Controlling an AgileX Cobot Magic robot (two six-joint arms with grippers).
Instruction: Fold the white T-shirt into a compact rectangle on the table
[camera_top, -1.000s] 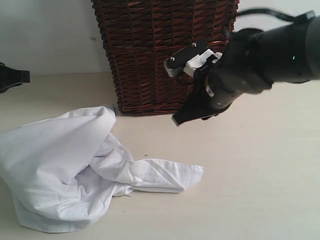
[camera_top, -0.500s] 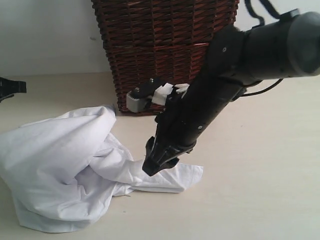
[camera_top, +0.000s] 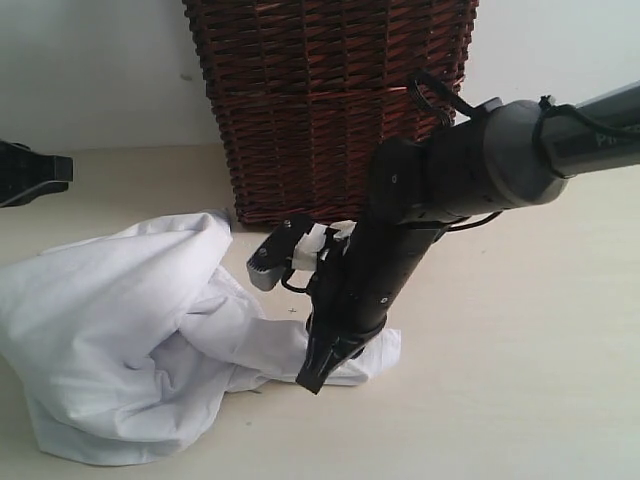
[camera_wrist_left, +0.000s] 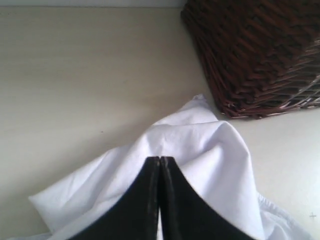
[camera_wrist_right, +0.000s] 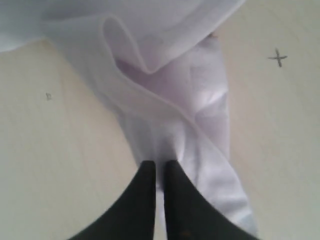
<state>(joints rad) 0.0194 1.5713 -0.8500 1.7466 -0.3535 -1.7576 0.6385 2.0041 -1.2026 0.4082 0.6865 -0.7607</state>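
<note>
The white T-shirt (camera_top: 120, 320) lies crumpled on the table (camera_top: 520, 380) at the front left, with a narrow strip reaching right. Its lettering is hidden. My right gripper (camera_top: 312, 378) is down on that strip near its near edge. In the right wrist view the gripper (camera_wrist_right: 159, 163) has its jaws a thin slit apart, with the shirt's cloth (camera_wrist_right: 170, 100) in the slit. My left gripper (camera_top: 60, 170) hangs at the far left, apart from the shirt. In the left wrist view it (camera_wrist_left: 160, 159) is shut and empty, with the shirt (camera_wrist_left: 200, 140) beyond it.
A dark brown wicker basket (camera_top: 330, 100) stands at the back middle, right behind the shirt and close to the right arm; it also shows in the left wrist view (camera_wrist_left: 260, 50). A small pencil cross (camera_wrist_right: 278, 57) marks the table beside the strip.
The right arm has swung down from in front of the basket onto the shirt's right-hand strip, whose end has shifted slightly. The left gripper has barely moved.
</note>
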